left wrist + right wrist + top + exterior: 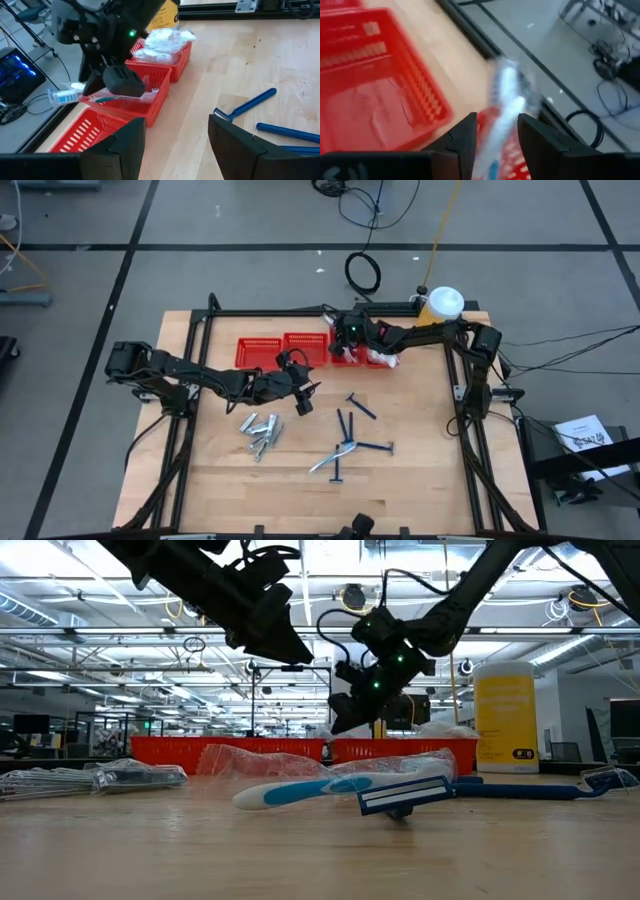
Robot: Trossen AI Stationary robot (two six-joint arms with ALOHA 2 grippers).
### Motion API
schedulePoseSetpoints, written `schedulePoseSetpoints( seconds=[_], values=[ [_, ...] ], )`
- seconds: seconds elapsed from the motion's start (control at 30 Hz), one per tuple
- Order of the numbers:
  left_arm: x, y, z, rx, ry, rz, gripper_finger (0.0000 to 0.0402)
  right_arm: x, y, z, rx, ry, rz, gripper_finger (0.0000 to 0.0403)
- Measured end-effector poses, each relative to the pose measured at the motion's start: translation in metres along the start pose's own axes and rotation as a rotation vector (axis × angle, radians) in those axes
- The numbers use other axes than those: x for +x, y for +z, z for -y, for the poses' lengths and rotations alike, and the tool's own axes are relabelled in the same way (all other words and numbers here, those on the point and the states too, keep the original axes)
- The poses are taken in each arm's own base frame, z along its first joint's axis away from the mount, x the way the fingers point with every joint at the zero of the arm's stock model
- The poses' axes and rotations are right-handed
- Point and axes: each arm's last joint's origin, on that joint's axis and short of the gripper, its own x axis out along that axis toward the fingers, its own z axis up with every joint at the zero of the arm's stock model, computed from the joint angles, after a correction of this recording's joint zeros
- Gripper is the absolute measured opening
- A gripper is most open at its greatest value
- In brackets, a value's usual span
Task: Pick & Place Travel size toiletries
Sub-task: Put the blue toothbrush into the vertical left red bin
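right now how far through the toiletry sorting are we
Partly done. White clear-wrapped packets already sit in one red mesh basket. In hand: the right end effector holds a wrapped white-teal toothbrush above the baskets; the left end effector hovers open and empty. Left on the table: the silvery tubes and the blue razors.

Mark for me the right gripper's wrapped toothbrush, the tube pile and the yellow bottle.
wrapped toothbrush (67, 96): left wrist view, its white-and-blue handle end.
tube pile (260, 432): high view, middle of the silvery tubes.
yellow bottle (505, 718): low view, its front label.
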Motion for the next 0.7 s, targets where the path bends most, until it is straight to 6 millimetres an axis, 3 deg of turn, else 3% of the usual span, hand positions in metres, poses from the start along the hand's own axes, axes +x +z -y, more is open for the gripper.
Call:
schedulePoseSetpoints(
  seconds=[0.27,0.43,0.57,0.7],
  values=[
    [0.000,-0.001,0.000,-0.002,-0.003,-0.007,0.0209,-0.053,0.032,-0.027,-0.147,0.093,0.059,0.0130],
    [-0.001,-0.001,0.008,-0.067,-0.179,-0.018,0.0209,-0.105,0.041,-0.047,-0.222,0.350,0.058,0.0130],
    [0.002,-0.011,0.024,-0.093,-0.309,-0.074,0.0209,-0.142,0.029,-0.059,-0.251,0.559,0.078,0.0130],
    [0.003,-0.016,0.050,-0.017,-0.343,-0.221,0.0209,-0.170,0.009,-0.066,-0.247,0.599,0.133,0.0130]
  ],
)
